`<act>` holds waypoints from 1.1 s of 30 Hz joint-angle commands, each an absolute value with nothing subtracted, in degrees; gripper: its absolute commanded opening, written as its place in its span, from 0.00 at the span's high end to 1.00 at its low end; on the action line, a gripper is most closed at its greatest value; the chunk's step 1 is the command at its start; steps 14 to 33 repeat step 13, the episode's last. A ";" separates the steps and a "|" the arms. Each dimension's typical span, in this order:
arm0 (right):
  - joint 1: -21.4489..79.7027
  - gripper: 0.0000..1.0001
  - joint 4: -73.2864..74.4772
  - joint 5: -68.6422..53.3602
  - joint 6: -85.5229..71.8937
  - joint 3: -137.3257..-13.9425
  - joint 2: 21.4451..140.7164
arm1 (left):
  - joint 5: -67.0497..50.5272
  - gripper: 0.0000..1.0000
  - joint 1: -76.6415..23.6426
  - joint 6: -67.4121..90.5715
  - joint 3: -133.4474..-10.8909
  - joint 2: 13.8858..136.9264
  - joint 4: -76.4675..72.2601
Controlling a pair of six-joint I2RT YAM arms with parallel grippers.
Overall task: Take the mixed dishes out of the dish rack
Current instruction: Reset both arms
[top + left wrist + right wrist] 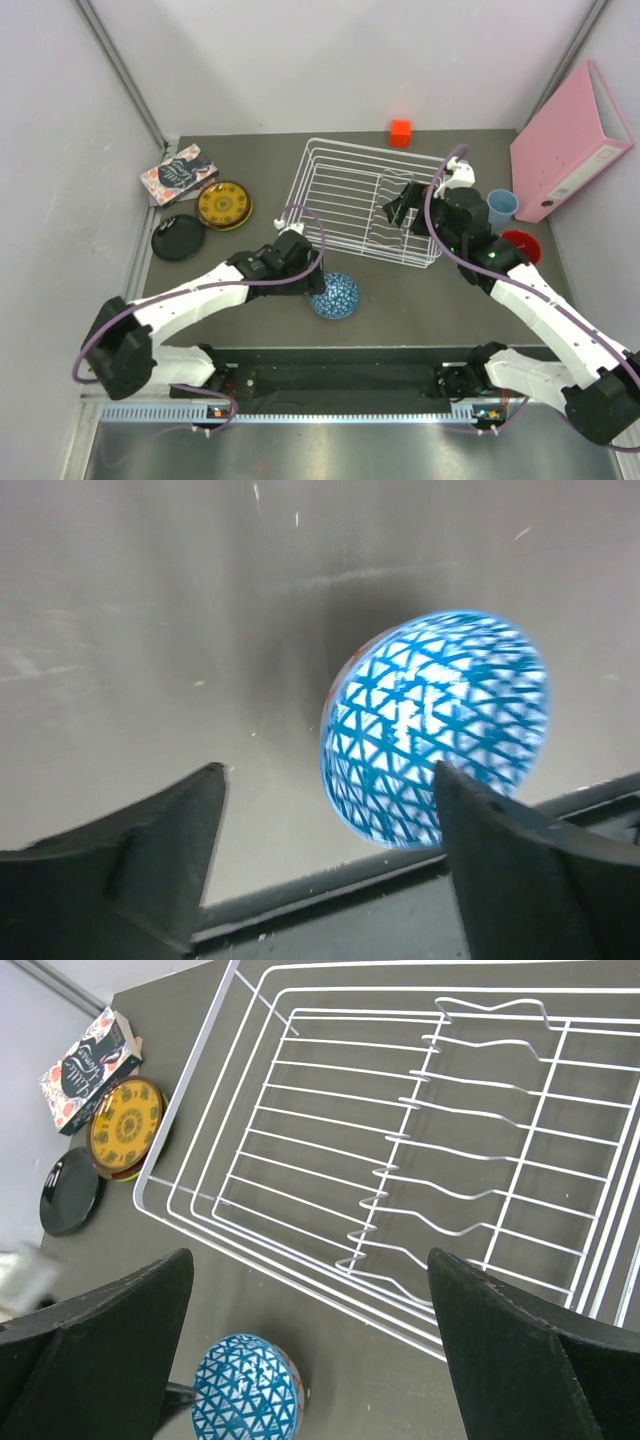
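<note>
The white wire dish rack [368,200] stands at mid-table, and no dish shows inside it [420,1150]. A blue patterned bowl [335,296] stands upright on the table in front of the rack. My left gripper [317,283] is at its left side, open. In the left wrist view the bowl [435,742] sits just past my right fingertip, with nothing between the fingers [325,810]. My right gripper [402,208] hovers open over the rack's right half [308,1260]. A yellow plate [223,204] and a black plate [178,238] lie at the left. A light blue cup [501,208] and a red plate [522,245] sit at the right.
A patterned book [178,173] lies at the back left beside the plates. An orange-red cube [400,132] sits behind the rack. A pink binder [570,140] leans at the back right. Grey walls close in the table on three sides.
</note>
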State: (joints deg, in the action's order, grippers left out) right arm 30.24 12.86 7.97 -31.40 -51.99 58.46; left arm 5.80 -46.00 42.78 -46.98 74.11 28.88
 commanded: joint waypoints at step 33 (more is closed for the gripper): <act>33.13 0.00 2.02 8.00 -30.15 -43.86 49.93 | 21.72 0.05 -45.88 39.20 -51.59 55.99 35.07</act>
